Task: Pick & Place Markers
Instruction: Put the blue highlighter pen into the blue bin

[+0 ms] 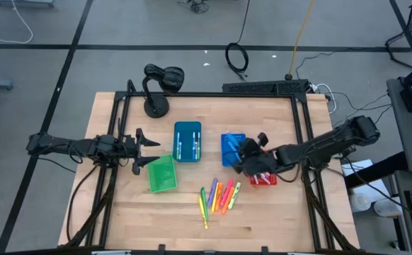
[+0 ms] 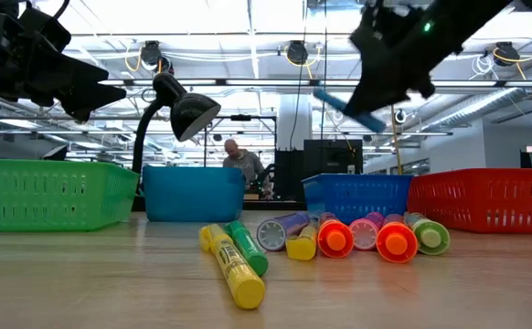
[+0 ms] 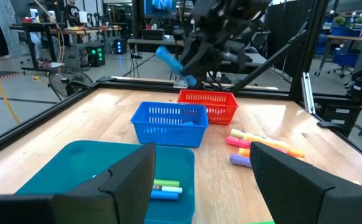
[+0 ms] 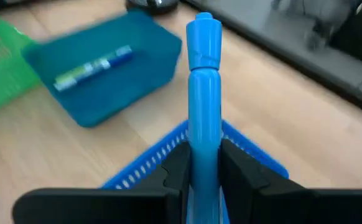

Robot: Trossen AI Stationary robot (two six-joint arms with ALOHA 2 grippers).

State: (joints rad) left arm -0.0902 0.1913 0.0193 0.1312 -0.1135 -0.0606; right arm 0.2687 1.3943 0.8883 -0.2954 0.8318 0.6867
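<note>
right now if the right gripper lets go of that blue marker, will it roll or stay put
The blue marker, clamped in the right gripper above the blue bin, looks round and rigid, so it would probably roll; the bin's walls should likely stop it.

A: What do the arms look like?

B: Both are dark, near black, built of slim jointed segments. The left arm [image 1: 71,146] ends in two flat, angular black fingers [image 3: 131,180].

A: And the other one, by the wooden table [image 1: 277,219]?

B: The right arm [image 1: 326,145] is bulkier at its joints, with a small green light [image 2: 423,26] glowing on the wrist.
</note>
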